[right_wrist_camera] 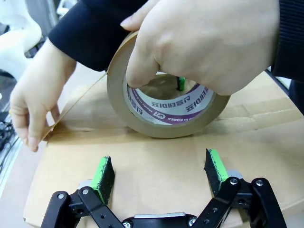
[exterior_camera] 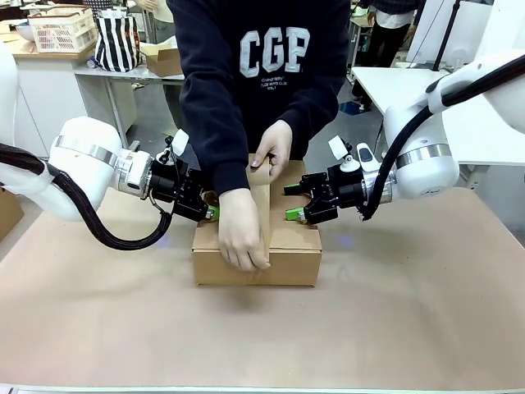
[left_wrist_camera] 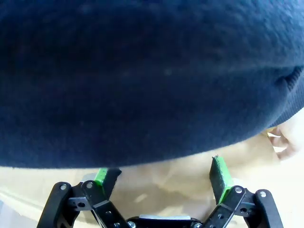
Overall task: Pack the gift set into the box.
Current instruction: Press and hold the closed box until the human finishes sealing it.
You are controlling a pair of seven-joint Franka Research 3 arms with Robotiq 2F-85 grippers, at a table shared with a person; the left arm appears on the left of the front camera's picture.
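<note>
Packing looks done: box [exterior_camera: 256, 254] sits mid-counter, flaps down, a person running tape [right_wrist_camera: 164, 102] along its seam. My left hand [exterior_camera: 207, 212] and right hand [exterior_camera: 297, 209] flank it, fingers apart, empty.

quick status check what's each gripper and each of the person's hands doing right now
Left gripper: open, holding nothing.
Right gripper: open, holding nothing.
One hand: grips the tape roll.
Other hand: presses the tape strip onto the box.

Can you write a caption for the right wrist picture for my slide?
A person's hand pulls brown tape from a roll across the closed box, above the open right end effector.
</note>
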